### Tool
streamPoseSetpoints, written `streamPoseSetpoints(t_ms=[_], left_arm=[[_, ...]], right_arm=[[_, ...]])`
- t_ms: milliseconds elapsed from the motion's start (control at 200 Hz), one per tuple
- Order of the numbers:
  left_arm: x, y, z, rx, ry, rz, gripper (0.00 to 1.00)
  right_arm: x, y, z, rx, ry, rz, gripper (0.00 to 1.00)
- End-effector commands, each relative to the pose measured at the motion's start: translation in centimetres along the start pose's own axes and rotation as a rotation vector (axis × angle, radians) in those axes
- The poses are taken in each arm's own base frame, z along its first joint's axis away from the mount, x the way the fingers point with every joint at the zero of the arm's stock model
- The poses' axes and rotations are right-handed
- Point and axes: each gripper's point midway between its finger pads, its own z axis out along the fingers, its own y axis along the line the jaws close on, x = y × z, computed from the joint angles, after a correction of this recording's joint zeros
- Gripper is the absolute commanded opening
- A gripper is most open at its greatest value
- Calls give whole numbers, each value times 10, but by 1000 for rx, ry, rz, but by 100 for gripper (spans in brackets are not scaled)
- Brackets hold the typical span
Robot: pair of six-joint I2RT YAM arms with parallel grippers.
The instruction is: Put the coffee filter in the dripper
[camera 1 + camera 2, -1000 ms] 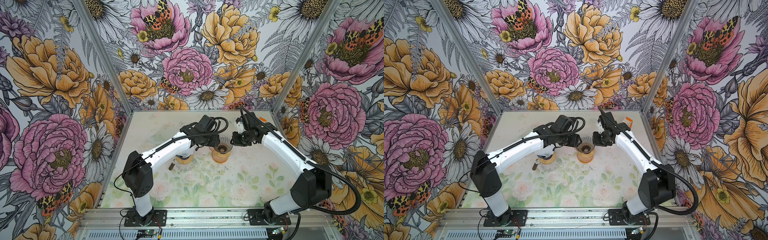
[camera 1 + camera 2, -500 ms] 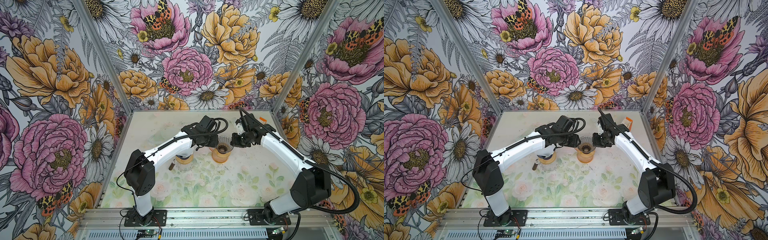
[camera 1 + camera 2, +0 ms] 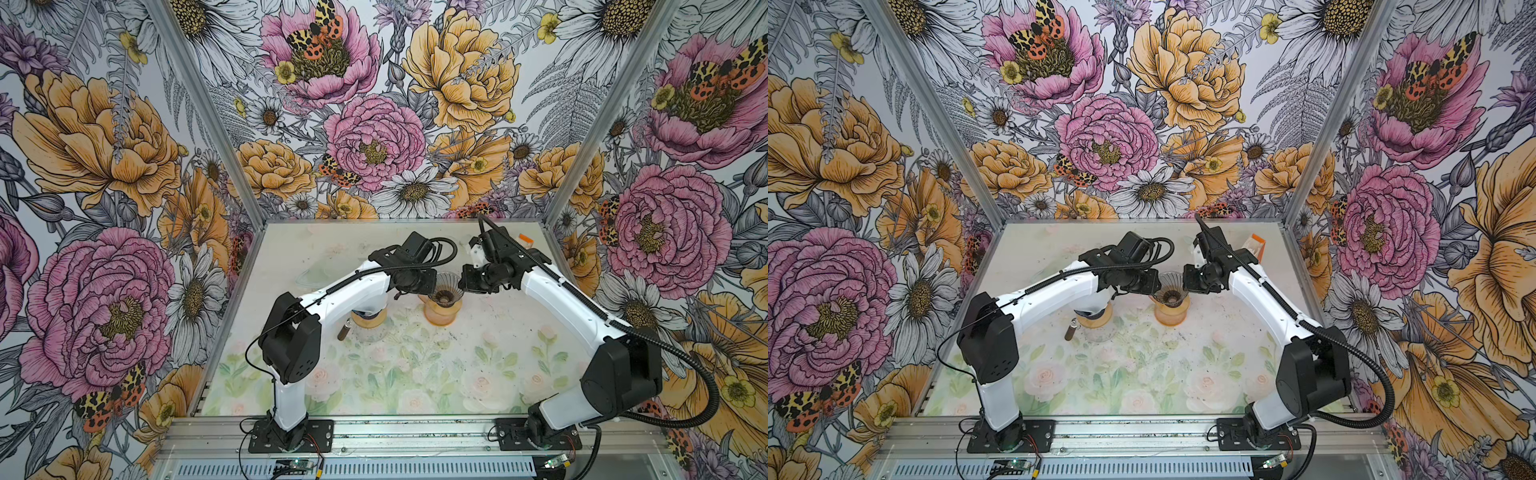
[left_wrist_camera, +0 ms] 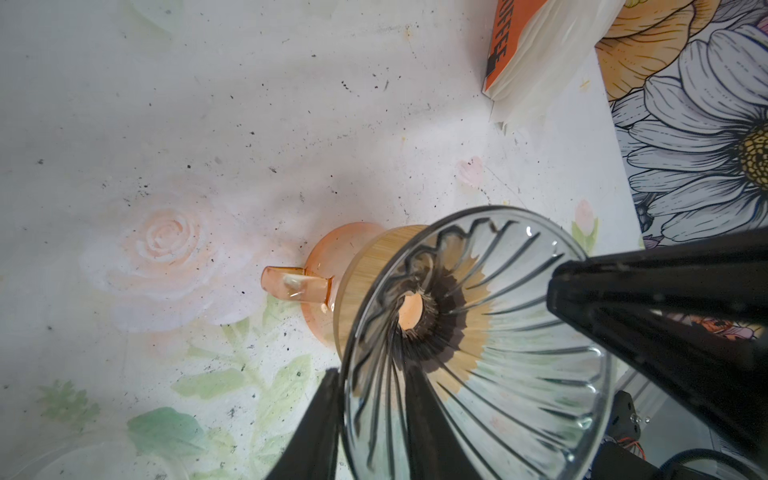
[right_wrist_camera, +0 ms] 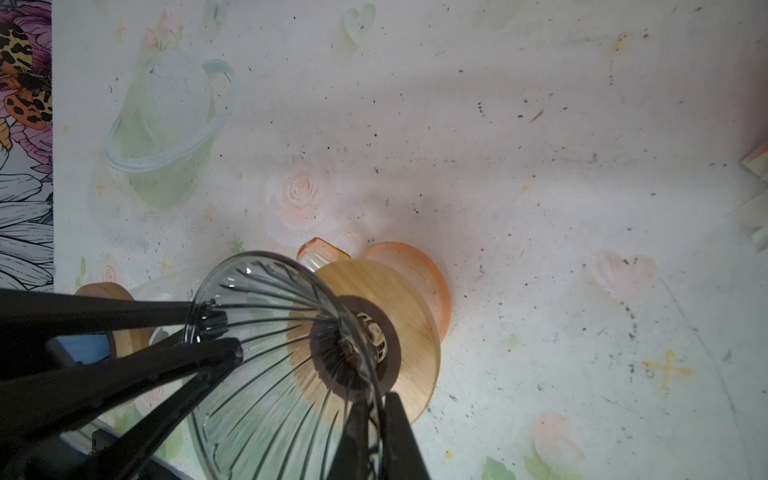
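Dripper (image 3: 444,289) sits mid-table on the carafe (image 3: 442,318). My right gripper (image 5: 376,432) is clamped on the dripper's rim at three o'clock; my left gripper (image 4: 365,415) straddles the rim at nine — pinching or not, I can't tell. Filters (image 4: 548,58) sit in their pack (image 4: 500,45) at one o'clock, far right corner, well apart from it.

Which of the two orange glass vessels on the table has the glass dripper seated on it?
The orange vessel at mid-table bears the glass dripper. The other vessel, half hidden under the left arm, shows no dripper.
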Motion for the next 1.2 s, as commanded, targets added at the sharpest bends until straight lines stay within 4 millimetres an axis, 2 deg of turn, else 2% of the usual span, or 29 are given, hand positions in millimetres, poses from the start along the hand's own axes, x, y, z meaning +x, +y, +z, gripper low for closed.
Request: streamPoseSetpoints(t_ms=[0, 320, 505, 1191], left_arm=[[-10, -7, -8, 36, -19, 2, 28], [-8, -9, -6, 49, -10, 2, 18], [-8, -10, -6, 50, -10, 5, 16], [-2, -3, -1, 30, 8, 0, 10]], right_arm=[[7, -8, 0, 45, 6, 6, 7], [12, -16, 2, 72, 2, 15, 4], [16, -20, 4, 76, -1, 25, 3], [42, -36, 39, 70, 81, 68, 2]])
